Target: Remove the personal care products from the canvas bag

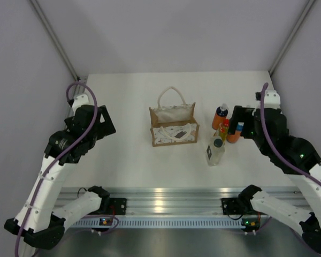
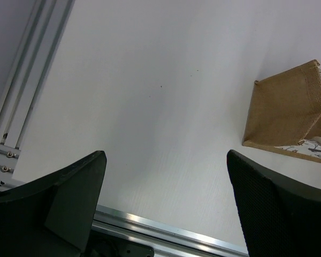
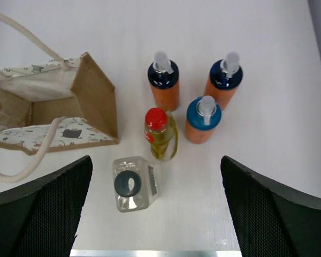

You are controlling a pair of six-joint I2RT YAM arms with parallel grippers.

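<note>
- While the right gripper (image 3: 155,158) hangs over the bottle cluster, its jaws are spread wide and hold nothing.
- Left gripper (image 2: 166,155): also fully spread and empty, over bare table (image 2: 150,80), left of the canvas bag (image 2: 281,115) and well apart from it.
- Canvas bag (image 1: 174,127) stands upright mid-table, mouth up. One rope handle arches up at the far side, the other flops over the patterned front panel.
- All five bottles stand on the table just right of the bag, outside it.
- Far row: left orange bottle (image 3: 163,85) and right orange bottle (image 3: 223,80), apart from each other.
- Third orange bottle (image 3: 202,120) sits just in front of the right one.
- Yellow bottle (image 3: 159,134), red cap, sits just in front of the left orange one.
- Clear bottle (image 3: 132,184), dark cap, is nearest the table's front edge, close to the bag's front right corner.
- Top view: the right gripper covers the right orange bottle.
</note>
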